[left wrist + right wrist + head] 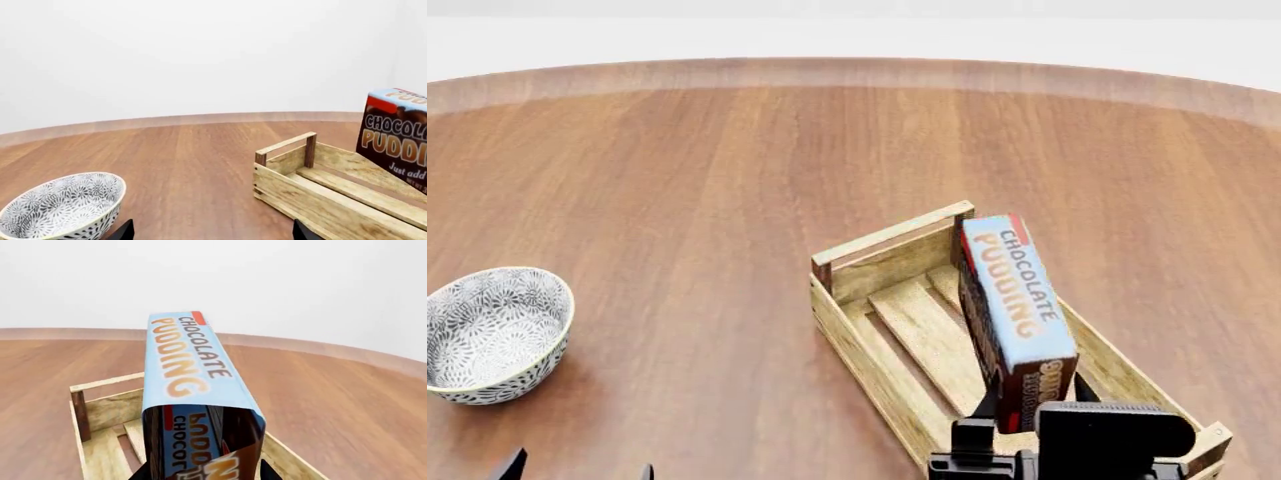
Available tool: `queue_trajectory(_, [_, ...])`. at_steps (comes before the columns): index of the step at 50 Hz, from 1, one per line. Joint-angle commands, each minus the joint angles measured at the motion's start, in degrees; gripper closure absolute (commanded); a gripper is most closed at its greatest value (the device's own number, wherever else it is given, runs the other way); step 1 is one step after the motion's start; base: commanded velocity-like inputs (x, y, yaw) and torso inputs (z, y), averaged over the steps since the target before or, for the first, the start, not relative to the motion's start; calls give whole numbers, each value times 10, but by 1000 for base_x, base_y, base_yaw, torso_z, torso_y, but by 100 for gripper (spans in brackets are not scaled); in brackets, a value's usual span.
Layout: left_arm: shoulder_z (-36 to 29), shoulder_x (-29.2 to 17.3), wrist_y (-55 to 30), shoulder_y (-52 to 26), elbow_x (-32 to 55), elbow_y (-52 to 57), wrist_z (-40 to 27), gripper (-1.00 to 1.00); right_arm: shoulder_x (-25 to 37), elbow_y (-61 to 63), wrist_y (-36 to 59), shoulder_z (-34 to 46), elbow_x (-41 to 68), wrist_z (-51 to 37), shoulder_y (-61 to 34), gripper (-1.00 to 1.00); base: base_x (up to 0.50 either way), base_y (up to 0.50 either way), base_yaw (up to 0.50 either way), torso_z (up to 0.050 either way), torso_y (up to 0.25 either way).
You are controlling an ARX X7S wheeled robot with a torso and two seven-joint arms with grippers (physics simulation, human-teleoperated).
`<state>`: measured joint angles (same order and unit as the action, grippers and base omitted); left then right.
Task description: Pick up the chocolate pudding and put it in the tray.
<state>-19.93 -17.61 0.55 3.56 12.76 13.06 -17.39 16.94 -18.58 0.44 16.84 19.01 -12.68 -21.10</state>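
Far left, near edge: a patterned bowl (494, 333) stands well apart from the work. The left gripper (581, 470) shows only its fingertips at the near edge; they stand spread, with nothing between them.

Centre to right: the tray (861, 345) lies diagonally on the wooden table (694, 180), its far handle bar raised. The chocolate pudding (1014, 300) is held above the tray's right half, its long axis in line with the slats, blue face up. The right gripper (1030, 408) is clamped on the carton's near end.

Judgement: the step in hand is the lowering. Keep the carton level and parallel to the side walls, descend straight, and release only once it rests on the slats.

Clearances: the right wall is close beside the carton; the tray's left half stands open. Bare table surrounds the tray on all sides.
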Motion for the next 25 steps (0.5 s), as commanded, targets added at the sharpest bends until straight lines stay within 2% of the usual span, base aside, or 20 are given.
queue_trajectory(1, [-1, -1, -1, -2, 2, 0, -1, -100, -2, -14, 0, -11, -26, -24, -7, 100, 0, 0, 0, 0, 0])
queue_trajectory(25, [-6, -4, 2, 0, 3, 1, -6, -100, -15, -84, -45, -15, -32, -30, -20, 100, 0, 0, 0, 0, 0])
